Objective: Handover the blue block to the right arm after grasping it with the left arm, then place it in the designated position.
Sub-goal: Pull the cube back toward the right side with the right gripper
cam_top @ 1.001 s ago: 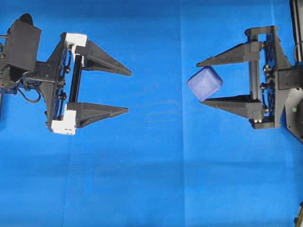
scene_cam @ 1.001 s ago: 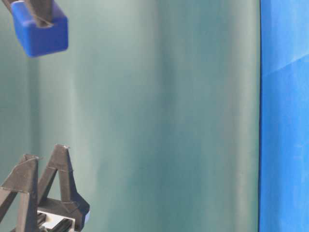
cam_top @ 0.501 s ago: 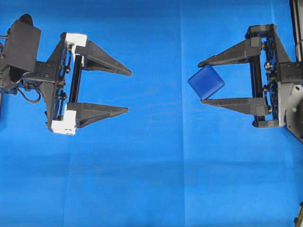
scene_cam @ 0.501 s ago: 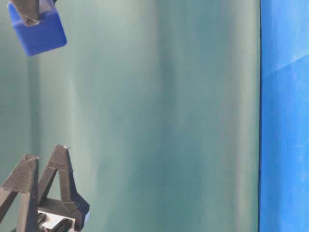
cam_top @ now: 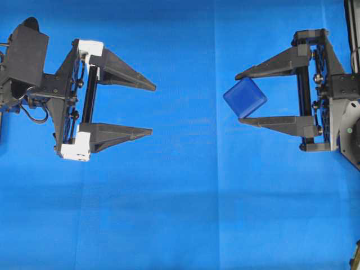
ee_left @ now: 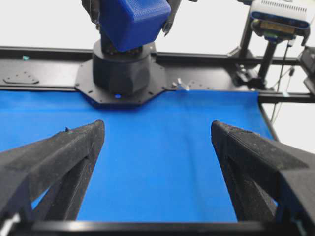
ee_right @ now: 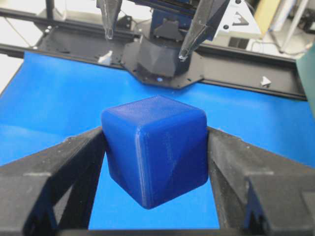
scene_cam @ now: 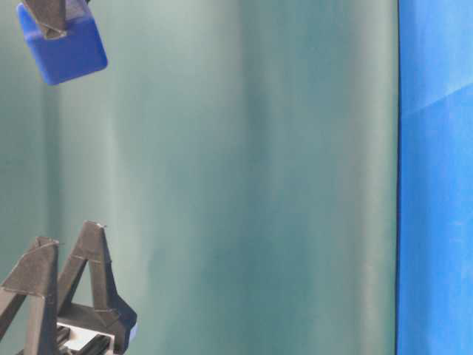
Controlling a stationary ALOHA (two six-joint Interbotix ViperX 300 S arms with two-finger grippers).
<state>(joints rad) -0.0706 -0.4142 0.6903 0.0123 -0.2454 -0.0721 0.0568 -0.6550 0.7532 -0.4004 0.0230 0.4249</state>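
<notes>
The right claw (cam_top: 243, 97) grips the blue block (cam_top: 244, 98) at its fingertips, held in the air above the blue cloth on the table (cam_top: 180, 214) — the left claw (cam_top: 153, 109) stands wide open and empty, well apart. The block looks light, rigid and smooth-faced — likely slippery when pinched cornerwise; flat faces suit better. Nothing obstructs below.

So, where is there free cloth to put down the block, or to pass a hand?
The widest bare stretch of blue cloth lies below both grippers in the overhead view. A second bare strip runs between the open left gripper and the blue block, which the right gripper holds. It is crowded only at the two side edges, around the arms.
</notes>
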